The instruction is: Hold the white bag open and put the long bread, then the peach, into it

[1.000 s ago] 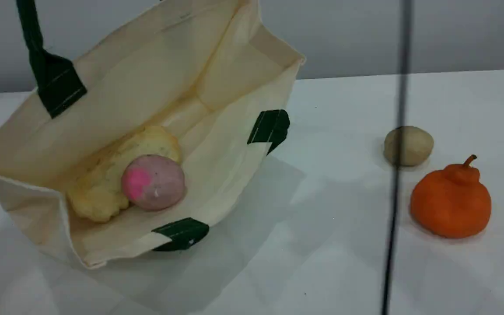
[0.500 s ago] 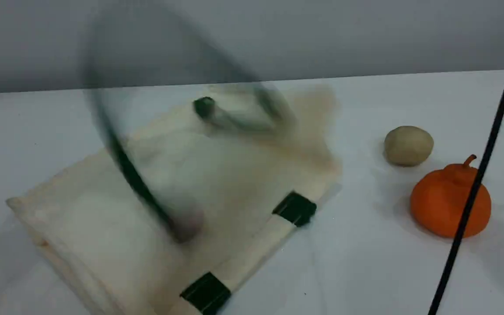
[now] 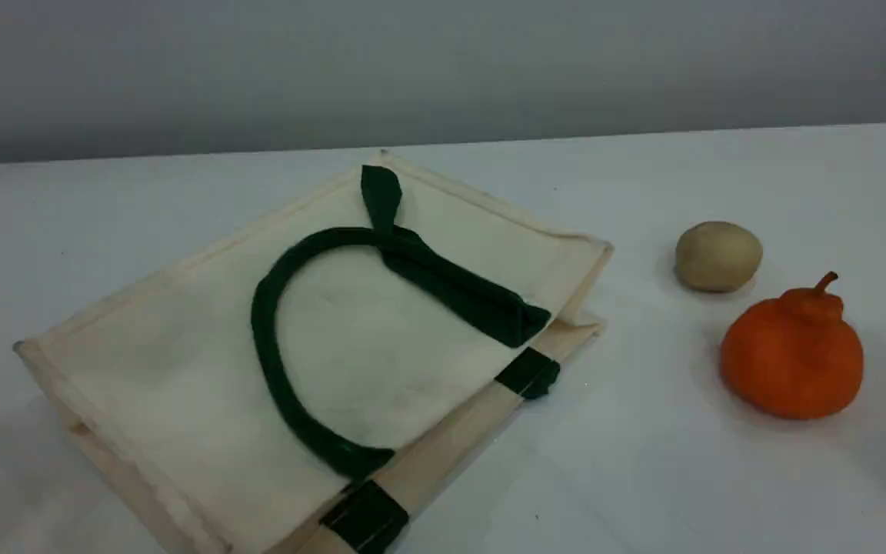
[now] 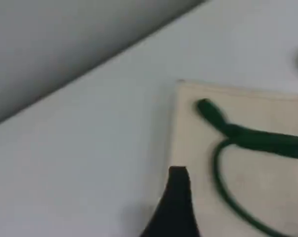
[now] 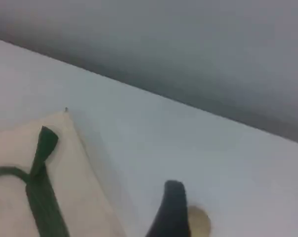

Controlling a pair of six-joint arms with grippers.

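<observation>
Left gripper (image 4: 178, 190) above white bag (image 3: 181, 346) edge; bag lying flat; handle (image 3: 262, 323) atop

The place read as a lab test bench or demonstration setup, not a lived-in room. A plain white tabletop (image 3: 643, 477) ran back to a flat grey wall (image 3: 443, 69). On the tabletop lay what looked like staged props: a cream canvas tote (image 3: 181, 362) with green handles, a beige potato-like lump (image 3: 717, 256) and a moulded-looking orange stemmed fruit (image 3: 791, 354).
</observation>
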